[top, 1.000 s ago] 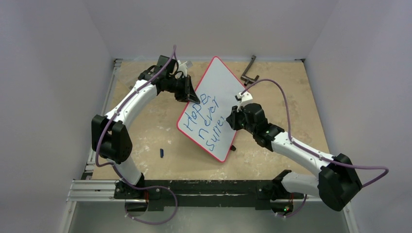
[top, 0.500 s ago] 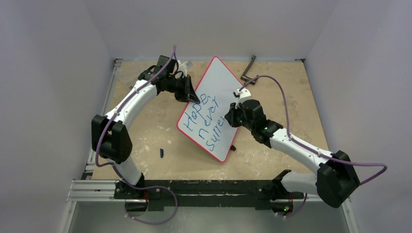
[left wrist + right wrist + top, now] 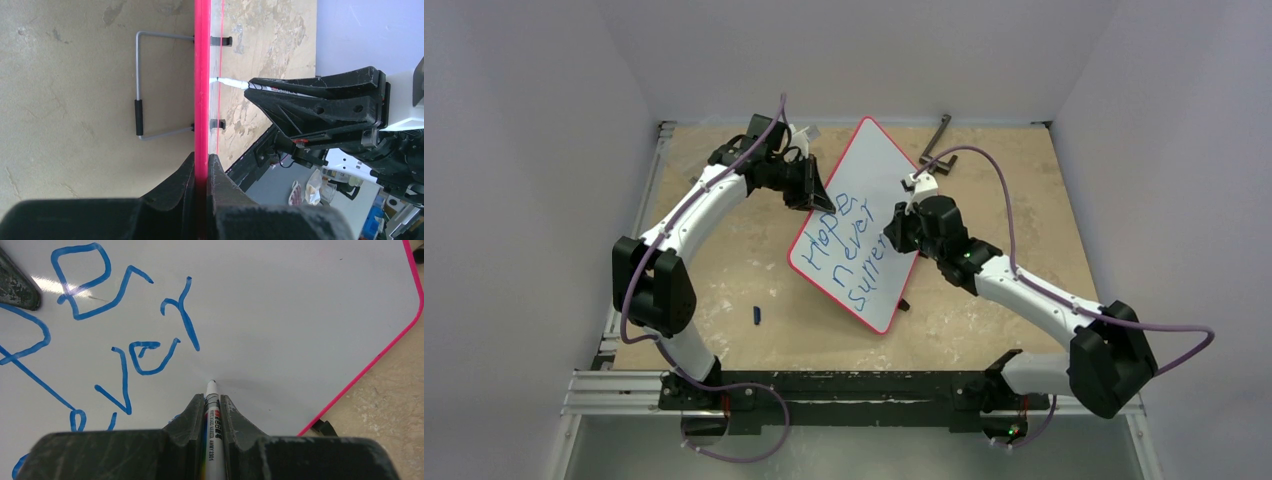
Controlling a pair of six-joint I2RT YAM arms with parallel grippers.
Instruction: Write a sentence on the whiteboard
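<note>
The whiteboard (image 3: pixel 879 190), clamped tight in the left pincer (image 3: pixel 201 162), may slip if the right pincer (image 3: pixel 211 399), gripping the marker (image 3: pixel 215 440), overpresses.

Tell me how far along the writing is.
Done: "Hope" and "never" of the sentence stand in blue on the whiteboard, and a third line starts "surre". In hand: left tool clamps the whiteboard's rim; right tool holds the marker, tip at the board. Left: the last word's ending, as far as the arm lets me see.
</note>
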